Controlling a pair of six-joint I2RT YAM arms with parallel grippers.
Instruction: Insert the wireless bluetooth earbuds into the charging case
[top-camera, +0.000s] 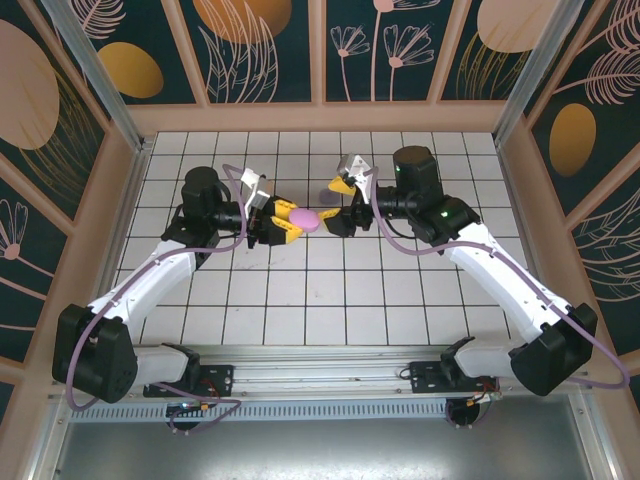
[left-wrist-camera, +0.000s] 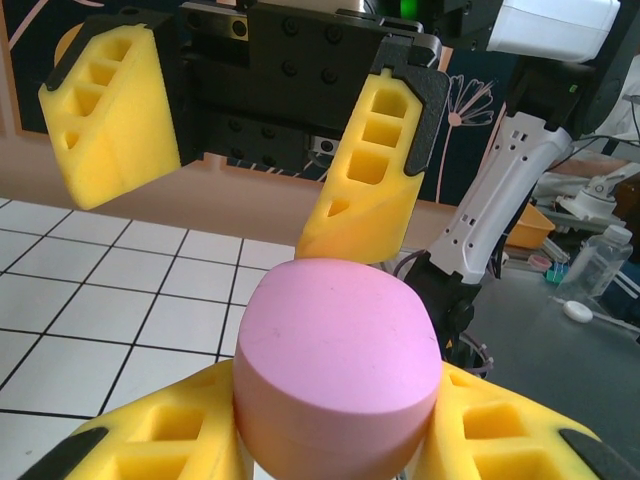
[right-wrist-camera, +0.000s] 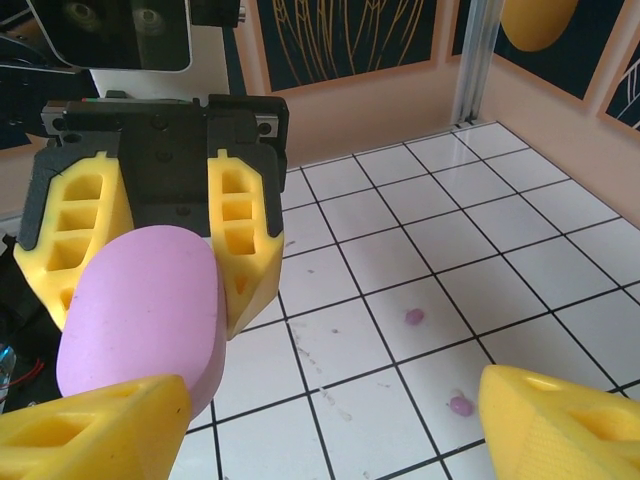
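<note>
Top external view is showing the left claw (top-camera: 287, 224) clamping the pink charging case (top-camera: 306, 218) over the middle of the tiled surface (top-camera: 330, 290). Facing it, the right claw (top-camera: 342, 203) is standing with fingers wide apart, gripping nothing. In the right wrist view, a tiny earbud (right-wrist-camera: 413, 317) and a second earbud (right-wrist-camera: 460, 406) are lying loose on the tiles. The case is seemingly sitting shut, so nothing is looking inserted; opening and loading are remaining.
</note>
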